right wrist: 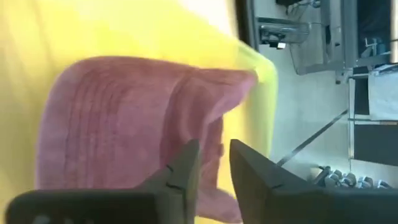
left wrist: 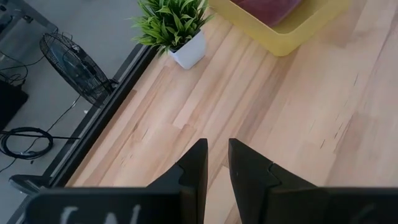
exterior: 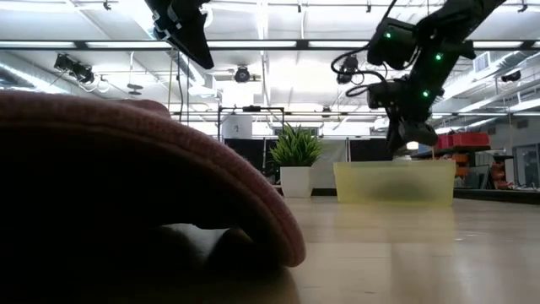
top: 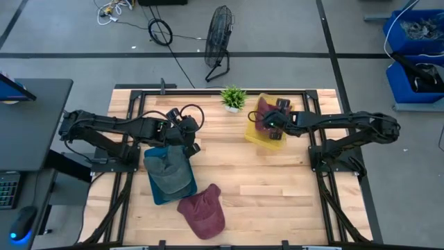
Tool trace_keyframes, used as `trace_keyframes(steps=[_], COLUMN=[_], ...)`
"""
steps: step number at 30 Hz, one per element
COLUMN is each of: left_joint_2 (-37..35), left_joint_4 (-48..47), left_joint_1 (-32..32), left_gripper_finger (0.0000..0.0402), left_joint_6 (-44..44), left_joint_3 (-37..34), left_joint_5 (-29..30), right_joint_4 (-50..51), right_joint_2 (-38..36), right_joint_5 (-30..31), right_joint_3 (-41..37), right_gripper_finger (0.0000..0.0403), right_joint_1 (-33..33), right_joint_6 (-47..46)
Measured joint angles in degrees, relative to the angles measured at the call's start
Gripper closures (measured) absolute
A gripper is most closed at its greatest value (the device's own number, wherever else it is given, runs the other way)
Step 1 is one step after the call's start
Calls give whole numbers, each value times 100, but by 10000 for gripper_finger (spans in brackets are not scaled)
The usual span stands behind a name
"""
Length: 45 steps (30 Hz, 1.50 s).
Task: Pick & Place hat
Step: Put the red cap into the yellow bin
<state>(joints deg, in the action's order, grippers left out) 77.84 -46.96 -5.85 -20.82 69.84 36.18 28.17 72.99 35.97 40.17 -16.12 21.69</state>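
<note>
A pink hat (right wrist: 124, 124) is seen lying in the yellow bin (top: 258, 139). The right gripper (right wrist: 214, 155) is held over it, jaws slightly apart, gripping nothing.

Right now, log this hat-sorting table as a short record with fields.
bin: yellow plastic bin at the table's far side, beside the small potted green plant
in bin: pink fabric cap
right pincer: over the bin, fingers apart, nothing between them
left pincer: above bare wood, holding nothing
in teal bin: grey cap
still out: maroon cap near the front edge
</note>
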Motion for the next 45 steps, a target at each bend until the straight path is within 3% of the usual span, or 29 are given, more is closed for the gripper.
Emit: trace_keyframes(steps=[4,6,9,14,17,19,23,25,30,36,41,45], left_joint_2=[2,2,2,2,9,13,14,15,333,1206,1861,2251], left_joint_4=[-2,-2,1,113,180,158,183,177,205,670,1188,1655], left_joint_1=[0,-10,-12,-247,-572,-765,-1043,-1146,-1423,-1648,-1472,-1218], left_gripper_finger=[333,333,333,333,333,333,333,333,333,333,324,292], left_joint_6=[-2,-4,-7,-313,-551,-385,-466,-798,-1609,-1393,-1118,-1321], left_joint_3=[0,0,0,0,2,2,2,2,11,7,4,0], left_joint_5=[0,-80,-671,-2481,-2730,-2726,-2556,-2552,-2686,-2992,-3858,-4653], right_joint_4=[85,183,150,-490,-1269,-1913,-3404,-3631,-3099,-2434,-2300,-2226], right_joint_2=[0,0,-2,-2,82,226,764,1017,1112,971,973,973], right_joint_5=[-40,-347,-1297,-3083,-4240,-4624,-4646,-4532,-3623,-3113,-3101,-3080], right_joint_3=[383,631,967,1151,1151,1151,1151,1151,1151,1149,1149,1149], right_gripper_finger=[280,272,270,278,279,277,265,256,236,229,229,229], right_joint_1=[99,252,554,1249,1744,2055,2519,2649,2707,2712,2711,2710], right_joint_6=[-87,-249,-670,-1244,-1229,-1168,-1076,-1009,-898,-1291,-1519,-1477])
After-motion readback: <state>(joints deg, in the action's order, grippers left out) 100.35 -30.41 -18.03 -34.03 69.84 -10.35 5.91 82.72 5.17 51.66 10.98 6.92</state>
